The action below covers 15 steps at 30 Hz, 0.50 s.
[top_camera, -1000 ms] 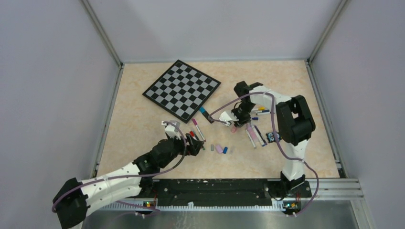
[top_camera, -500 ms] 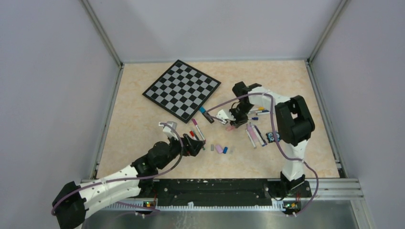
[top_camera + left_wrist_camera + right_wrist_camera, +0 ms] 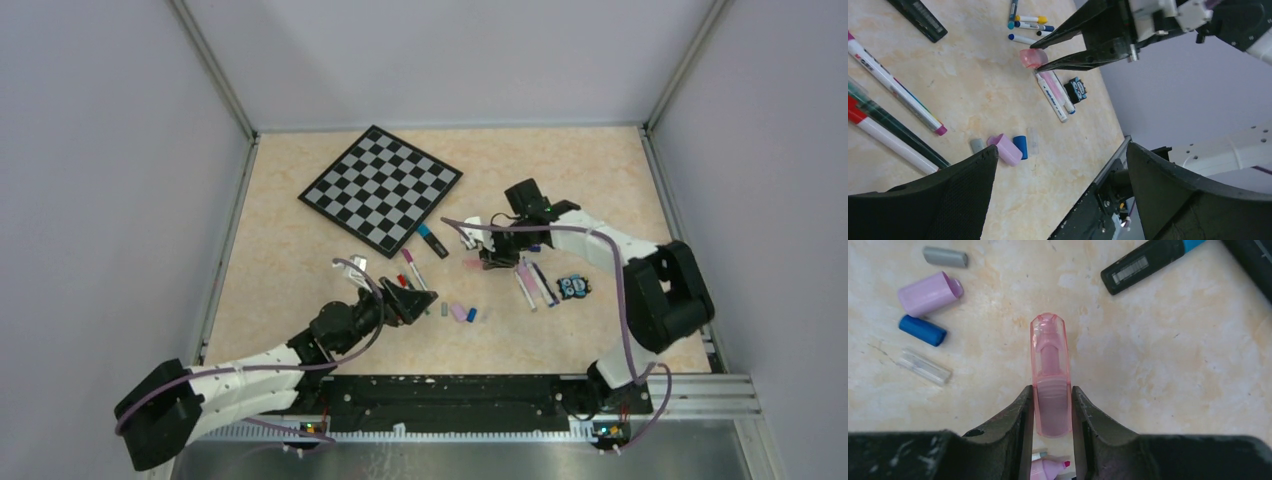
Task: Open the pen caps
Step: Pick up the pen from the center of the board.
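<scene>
My right gripper point(image 3: 1050, 405) is shut on a see-through pink pen cap point(image 3: 1049, 365), which sticks out forward from the fingers just above the table. The top view shows that cap point(image 3: 471, 265) left of the uncapped pink highlighter point(image 3: 524, 278). Several loose pen caps lie in a row: grey point(image 3: 945, 257), lilac point(image 3: 928, 293), blue point(image 3: 922, 330) and clear point(image 3: 923, 366). My left gripper point(image 3: 415, 300) is open and holds nothing. It hovers by several thin pens point(image 3: 895, 87), with the loose caps point(image 3: 1007, 148) just beyond its fingers point(image 3: 923, 200).
A checkered board point(image 3: 380, 187) lies at the back left. A black marker with a blue end point(image 3: 432, 240) rests near its corner. A small owl-like figure point(image 3: 573, 287) stands right of the pens point(image 3: 540, 285). More pens point(image 3: 1023, 25) lie behind the right gripper.
The right gripper has closed on the pink cap and carried it a little left, away from the highlighter. The right arm's elbow swung out to the right. The left gripper edged slightly.
</scene>
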{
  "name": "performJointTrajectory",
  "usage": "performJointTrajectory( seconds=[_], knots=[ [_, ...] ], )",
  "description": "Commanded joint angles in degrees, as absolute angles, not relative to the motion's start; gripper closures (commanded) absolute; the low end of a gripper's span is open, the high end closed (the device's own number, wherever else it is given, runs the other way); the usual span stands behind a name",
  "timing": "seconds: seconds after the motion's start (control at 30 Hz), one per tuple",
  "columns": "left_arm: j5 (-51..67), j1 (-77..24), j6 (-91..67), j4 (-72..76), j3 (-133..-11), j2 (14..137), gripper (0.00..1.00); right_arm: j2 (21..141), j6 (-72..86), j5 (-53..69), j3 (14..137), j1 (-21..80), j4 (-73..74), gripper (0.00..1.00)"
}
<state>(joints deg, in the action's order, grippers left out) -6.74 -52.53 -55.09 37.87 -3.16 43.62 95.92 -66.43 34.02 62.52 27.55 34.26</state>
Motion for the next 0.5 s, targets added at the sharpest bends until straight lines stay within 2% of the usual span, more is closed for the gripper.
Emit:
performJointTrajectory(
  seconds=[0.0,0.27,0.47],
  knots=[
    [-4.8,-52.3,-62.2,51.8,-5.0,50.9,0.01,86.3,-57.0,41.4,57.7,28.4,27.2,0.99],
    [-2.3,-52.2,-63.2,64.3,-11.5,68.3,0.02,75.5,-53.2,47.3,47.6,28.4,21.4,1.00],
    [0.7,-52.3,-65.3,71.1,-15.5,78.1,0.09,74.4,-52.4,49.6,46.4,28.4,20.9,1.00]
  ],
)
